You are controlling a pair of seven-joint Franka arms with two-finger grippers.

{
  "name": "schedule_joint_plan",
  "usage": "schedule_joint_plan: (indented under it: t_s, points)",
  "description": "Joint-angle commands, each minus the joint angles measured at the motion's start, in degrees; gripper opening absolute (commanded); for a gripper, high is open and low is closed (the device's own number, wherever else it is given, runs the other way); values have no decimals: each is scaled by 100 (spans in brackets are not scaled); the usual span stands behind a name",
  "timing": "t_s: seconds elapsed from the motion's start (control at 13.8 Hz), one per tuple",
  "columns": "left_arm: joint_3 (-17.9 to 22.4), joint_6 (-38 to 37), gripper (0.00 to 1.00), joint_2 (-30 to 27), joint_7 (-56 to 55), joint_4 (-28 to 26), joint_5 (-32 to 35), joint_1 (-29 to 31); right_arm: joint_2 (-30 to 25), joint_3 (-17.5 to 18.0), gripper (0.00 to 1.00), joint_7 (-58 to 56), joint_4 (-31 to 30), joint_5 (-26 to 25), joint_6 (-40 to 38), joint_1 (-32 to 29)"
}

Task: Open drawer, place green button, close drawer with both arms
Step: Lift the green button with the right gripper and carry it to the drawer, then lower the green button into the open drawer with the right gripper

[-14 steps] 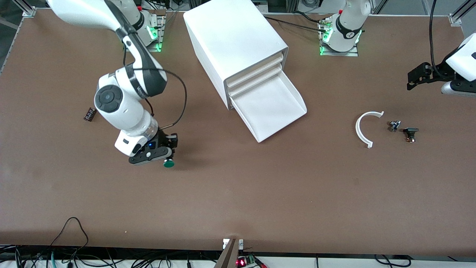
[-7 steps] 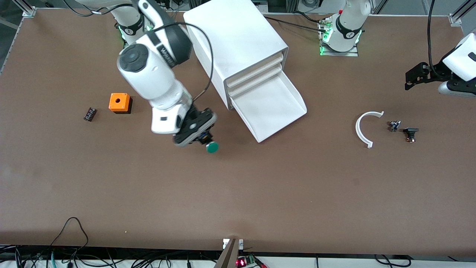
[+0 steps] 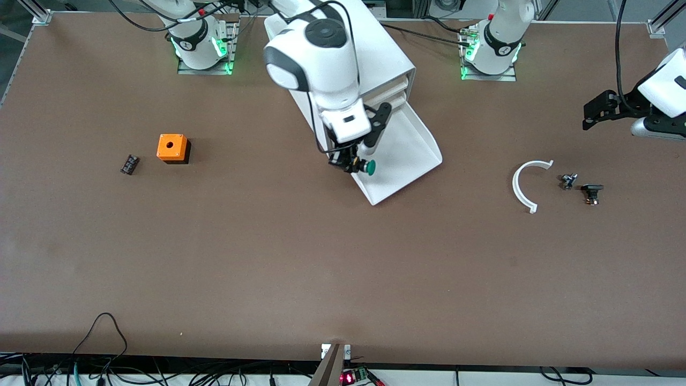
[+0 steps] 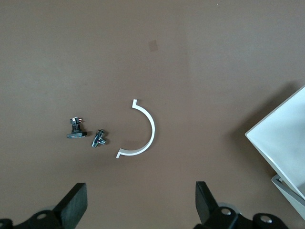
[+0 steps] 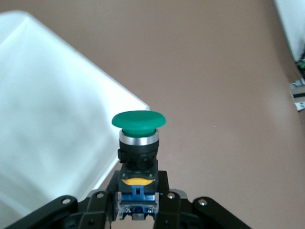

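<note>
The white cabinet stands at the middle back, its lowest drawer pulled out as a wide shallow tray. My right gripper is shut on the button, green cap outward, and holds it over the open drawer's side wall toward the right arm's end. In the right wrist view the button sits clamped between my fingers, with the drawer below. My left gripper is open and empty, waiting above the table at the left arm's end; its fingers show wide apart.
An orange cube with a hole and a small black part lie toward the right arm's end. A white curved strip and two small black parts lie toward the left arm's end, also in the left wrist view.
My right arm has carried the button from over the table near the orange cube across to over the open drawer. The left arm has barely moved.
</note>
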Motion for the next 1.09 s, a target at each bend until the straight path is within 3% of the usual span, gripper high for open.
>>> schedule_joint_plan:
  t_s: [0.0,0.29,0.73,1.02]
  points:
    - [61,-105,100,84,13,179,-87,-59,329,-29,12,-591,401,-310,-411,350]
    - [52,-105,100,84,4,187,-95,-59,839,-29,13,-1855,716,-407,-332,517]
    - [52,-105,100,84,13,187,-96,-59,1138,138,15,-2340,796,-389,308,526]
    - [61,-105,100,84,4,187,-87,-59,1323,138,15,-2684,779,-398,231,622]
